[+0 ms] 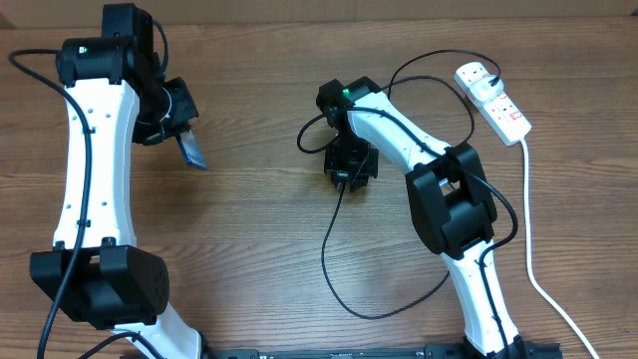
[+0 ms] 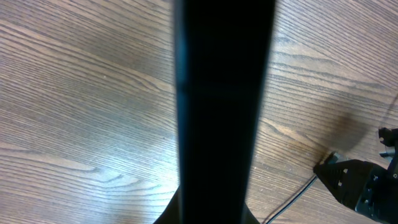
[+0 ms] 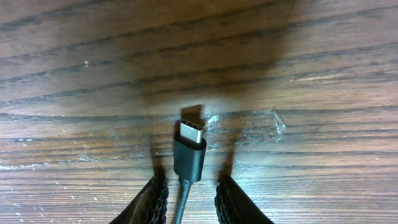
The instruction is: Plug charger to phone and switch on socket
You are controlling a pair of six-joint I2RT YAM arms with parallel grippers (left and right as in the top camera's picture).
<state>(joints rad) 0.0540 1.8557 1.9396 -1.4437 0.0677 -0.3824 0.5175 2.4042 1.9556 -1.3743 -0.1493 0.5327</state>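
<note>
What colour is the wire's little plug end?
The charger connector is black with a silvery tip, clearest in the right wrist view.

Overhead, we see bright, even light from above; the table [image 1: 259, 229] is sharp, with only faint soft shadows beside the right arm [image 1: 394, 130]. From the left wrist, the phone [image 2: 221, 93] is a dark, blurred slab near the lens. From the right wrist, the charger [image 3: 189, 152] tip is crisp, its shadow falling ahead; clear film [image 3: 255, 127] glints.
</note>
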